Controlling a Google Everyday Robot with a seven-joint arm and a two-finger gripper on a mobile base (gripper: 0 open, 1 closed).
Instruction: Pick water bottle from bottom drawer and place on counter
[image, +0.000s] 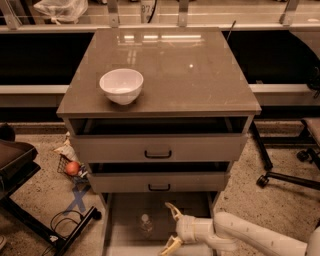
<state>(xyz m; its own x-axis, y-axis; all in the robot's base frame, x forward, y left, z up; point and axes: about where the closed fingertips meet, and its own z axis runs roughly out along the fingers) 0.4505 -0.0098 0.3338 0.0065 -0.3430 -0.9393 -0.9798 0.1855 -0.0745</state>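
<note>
I see gripper (170, 228) above bottom drawer (125, 210), arm in from right. Fingers (173, 210) spread wide, holding nothing. Water bottle (145, 223) upright on drawer floor, just left of fingers; contact: can't tell. White bowl (121, 85) on bench (200, 75), left side. 2 upper drawers (158, 148) slightly open.

The counter (200, 85) is glossy grey-brown, and the bowl (121, 85) on its left is white. The 2 upper drawers (200, 148) have black handles (158, 154). In the grey-brown bottom drawer (120, 220) the water bottle (145, 223) is clear with a white cap. Just right of it is the cream-white gripper (170, 228), its yellowish fingers (173, 210) spread.
</note>
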